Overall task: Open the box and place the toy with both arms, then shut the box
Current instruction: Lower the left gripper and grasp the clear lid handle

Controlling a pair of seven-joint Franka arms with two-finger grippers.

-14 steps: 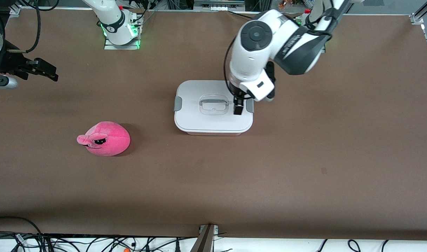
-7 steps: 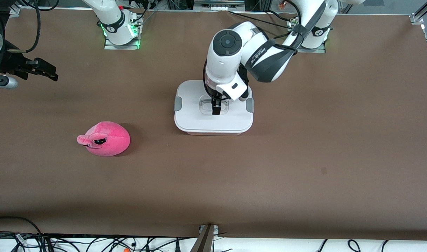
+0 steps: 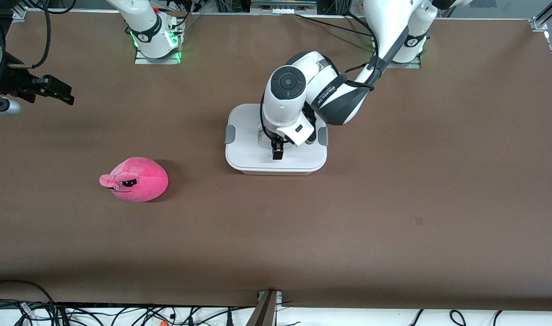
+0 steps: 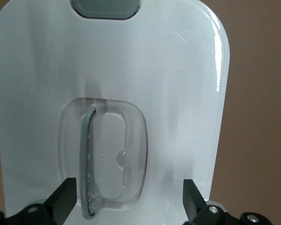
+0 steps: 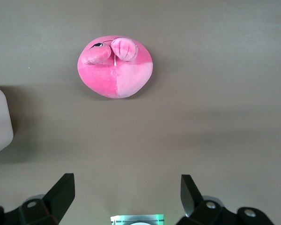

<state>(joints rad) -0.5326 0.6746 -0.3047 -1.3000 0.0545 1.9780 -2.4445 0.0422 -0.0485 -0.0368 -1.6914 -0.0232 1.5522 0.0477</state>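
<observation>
light was even and fairly bright, coming from overhead. the toy (image 3: 135,179) and box (image 3: 253,154) cast soft shadows on the desk (image 3: 393,190). glare streaked the lid (image 4: 187,70) in the left wrist view. green lamps glowed at the right arm's base (image 3: 156,43).

We see the left arm (image 3: 303,97) covering much of the box (image 3: 248,151) lid's centre, hiding most of the handle (image 4: 88,161). The right end effector (image 3: 54,90) is partly cut off at the frame's edge. The box's white tub barely shows beneath its lid.
</observation>
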